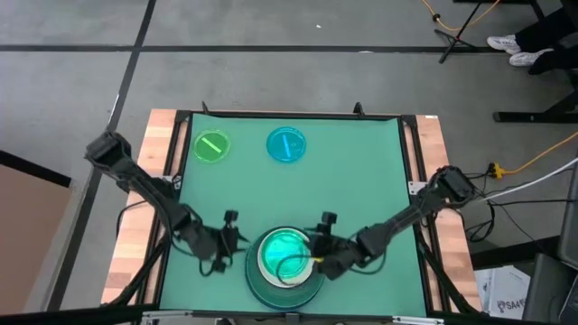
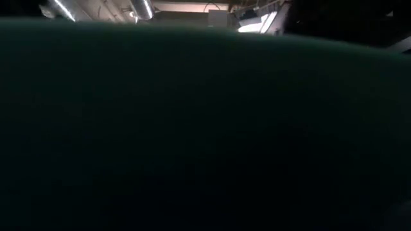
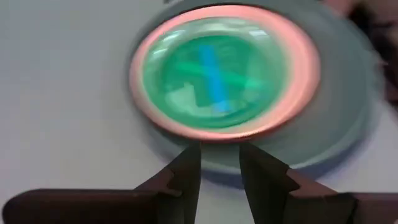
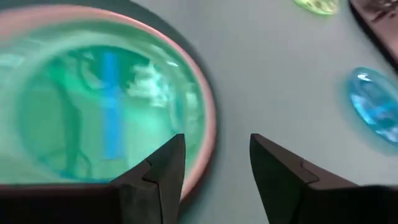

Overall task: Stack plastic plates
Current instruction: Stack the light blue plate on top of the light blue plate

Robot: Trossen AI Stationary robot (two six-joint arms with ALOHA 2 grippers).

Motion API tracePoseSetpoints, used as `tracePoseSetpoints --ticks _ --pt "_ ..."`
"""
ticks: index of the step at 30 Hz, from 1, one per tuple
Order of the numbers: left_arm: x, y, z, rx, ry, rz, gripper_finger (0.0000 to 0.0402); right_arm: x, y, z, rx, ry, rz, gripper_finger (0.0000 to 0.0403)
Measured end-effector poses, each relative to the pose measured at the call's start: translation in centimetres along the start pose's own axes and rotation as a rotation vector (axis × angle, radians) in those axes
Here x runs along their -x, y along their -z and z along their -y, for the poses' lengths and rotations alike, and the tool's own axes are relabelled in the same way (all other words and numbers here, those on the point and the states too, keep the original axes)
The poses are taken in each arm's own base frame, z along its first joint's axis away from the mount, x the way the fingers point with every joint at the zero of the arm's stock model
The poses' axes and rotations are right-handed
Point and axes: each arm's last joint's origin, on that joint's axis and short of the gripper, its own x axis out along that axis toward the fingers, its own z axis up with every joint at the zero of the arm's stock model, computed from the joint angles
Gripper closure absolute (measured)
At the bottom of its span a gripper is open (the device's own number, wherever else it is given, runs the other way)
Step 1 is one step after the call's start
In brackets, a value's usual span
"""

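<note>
A stack of plates (image 1: 284,268) sits at the table's near edge. A large teal-blue plate (image 3: 348,118) is at the bottom, a white one (image 4: 208,124) above it, and small translucent green plates (image 3: 217,74) on top. Two small plates lie flat near the far edge, a bright green one (image 1: 212,146) and a cyan one (image 1: 286,144). My left gripper (image 1: 237,242) is just left of the stack, open by a narrow gap (image 3: 221,171). My right gripper (image 1: 318,259) is open at the stack's right rim (image 4: 217,165). The low view shows mostly a dark green surface (image 2: 205,128), with a strip of ceiling and lights along the top. My right gripper comes at the stack from the table's right, slanting down, with one finger (image 4: 161,174) over the white plate's rim (image 4: 210,134) and the other outside it. I cannot tell whether it touches. My left gripper touches nothing.
Green mat (image 1: 361,190) has free room between the stack and the two far plates. Wooden table borders (image 1: 140,226) run along the left and right sides. Cables and a stand's legs lie on the floor beyond the table's right side.
</note>
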Motion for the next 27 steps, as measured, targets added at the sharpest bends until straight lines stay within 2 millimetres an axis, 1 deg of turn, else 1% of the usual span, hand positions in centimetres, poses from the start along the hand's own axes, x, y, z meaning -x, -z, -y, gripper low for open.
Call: tracePoseSetpoints --ticks 2,6,9,11,15,18,21,25,27 --pt "0.0 1.3 -1.7 0.025 -0.037 0.023 0.0298 -1.0 -0.2 1.2 0.028 0.034 -0.025 0.0233" --pt "0.2 3.0 -4.7 0.078 -0.104 0.070 0.0298 -2.9 -0.7 3.7 0.058 0.049 -0.082 0.0233" --pt "0.4 3.9 -6.4 0.103 -0.149 0.088 0.0298 -4.3 -0.9 5.4 0.055 0.021 -0.102 0.0233" --pt "0.5 4.4 -7.3 0.108 -0.177 0.092 0.0298 -5.3 -0.9 6.3 0.036 -0.012 -0.080 0.0233" --pt "0.6 4.4 -9.1 0.086 -0.236 0.091 0.0299 -7.1 -0.7 8.5 0.029 -0.097 -0.012 0.0233" --pt "0.6 4.1 -10.3 0.055 -0.246 0.087 0.0299 -7.9 -0.4 10.6 0.017 -0.116 0.007 0.0233" --pt "0.7 3.9 -11.9 0.028 -0.246 0.081 0.0299 -8.2 -0.4 12.9 -0.043 -0.125 0.065 0.0233" --pt "1.1 3.6 -14.2 0.010 -0.181 0.099 0.0299 -8.3 -0.2 15.5 -0.119 -0.198 0.141 0.0233" --pt "1.4 3.6 -15.5 0.006 -0.173 0.107 0.0299 -8.2 -0.1 16.9 -0.163 -0.186 0.154 0.0233"
